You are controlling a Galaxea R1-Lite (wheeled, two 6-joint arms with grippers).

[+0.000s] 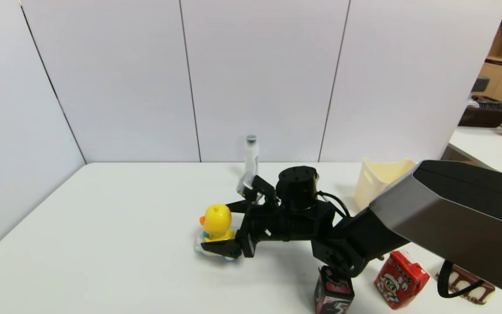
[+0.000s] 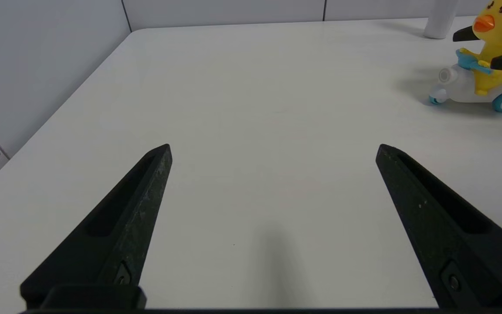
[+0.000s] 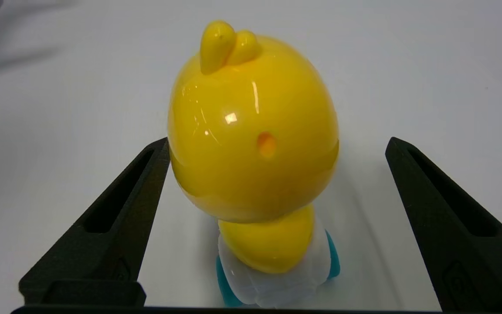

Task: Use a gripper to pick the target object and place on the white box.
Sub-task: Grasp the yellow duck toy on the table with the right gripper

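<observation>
— Reaching in for the pick, is it? Which step is the right gripper [image 1: 229,226] working through at the moment?

— It is lining up the grasp. The yellow duck toy [image 1: 216,223] is sitting upright on its white cart on the table [image 1: 116,244], and the right gripper is straddling it from behind, one finger on each side. Nothing is being lifted yet.

— How are the jaws standing?

— They are spread wide apart. In the right wrist view the duck toy [image 3: 251,144] is filling the gap between them; one finger [image 3: 124,213] is lying just beside the head, possibly brushing it, while the other is standing clear with table showing between. I am judging that nothing is being held.

— So what is the next move asking for?

— Closing evenly on the duck, I think, on the round head or the narrower body below it. The head is glossy and curved, so a pinch too high is risking a slip. After that, lifting and carrying toward the white box [image 1: 379,179], which is waiting well apart, at the far right behind the arm.

— And the left gripper [image 2: 273,150]?

— It is idling off to the left, low over bare table, fingers apart and empty, with the duck [image 2: 490,56] showing far off in its own view.
</observation>
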